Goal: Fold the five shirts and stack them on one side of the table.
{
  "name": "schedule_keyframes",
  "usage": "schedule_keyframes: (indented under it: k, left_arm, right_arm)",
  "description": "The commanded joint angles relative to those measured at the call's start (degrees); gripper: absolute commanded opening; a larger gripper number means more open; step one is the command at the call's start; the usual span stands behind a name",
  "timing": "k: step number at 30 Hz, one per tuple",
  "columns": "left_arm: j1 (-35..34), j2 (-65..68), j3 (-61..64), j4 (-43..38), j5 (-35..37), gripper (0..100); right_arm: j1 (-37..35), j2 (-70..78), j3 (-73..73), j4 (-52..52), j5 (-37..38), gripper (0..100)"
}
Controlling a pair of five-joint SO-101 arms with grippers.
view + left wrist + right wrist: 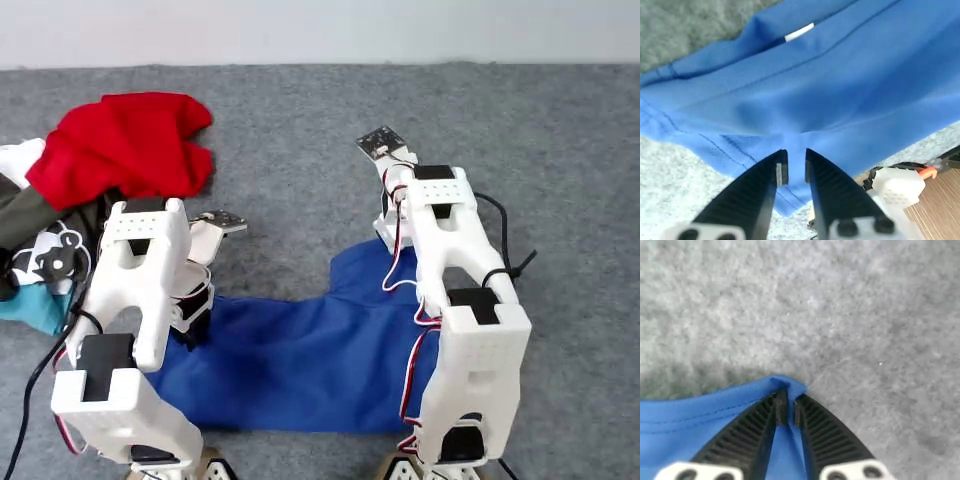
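Unfolded pile lies out beyond the left end effector, on its outer side. Red shirt is on top, with a black-and-white print shirt and a teal shirt lower down. Nothing looks folded and there's no stack yet.

Left end effector: jaws nearly together, holding nothing, just above the blue shirt near its hem. The blue shirt is spread on the grey worktop between the two arms, close to the near edge.

Right end effector: jaws together on the very tip of a blue shirt corner, bare worktop just beyond it.

Risks, my read:
- Right grip holds only a sliver of fabric, so any tug could slip it out and collapse the fold.
- Unequal travel between the arms would skew the fold line.
- Left arm sits close to the pile, and a wide swing could drag the print shirt along.
- Hem near the worktop edge could slide off.
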Motion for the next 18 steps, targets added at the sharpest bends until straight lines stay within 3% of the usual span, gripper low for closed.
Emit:
schedule_keyframes:
  k: [1,9,18]
  left_arm:
    - [0.4,-1.9,-1.5,0.6,-0.4,8]
    - [0.4,-1.8,-1.4,0.6,-0.4,8]
    - [0.4,-1.8,-1.3,0.6,-0.4,8]
  right_arm:
    - [0.2,-3.5,-1.5,5.8,-0.2,1.0]
    - [-0.1,-13.0,-1.5,17.4,3.3,1.0]
    - [-0.3,-21.8,0.6,20.6,3.9,1.0]
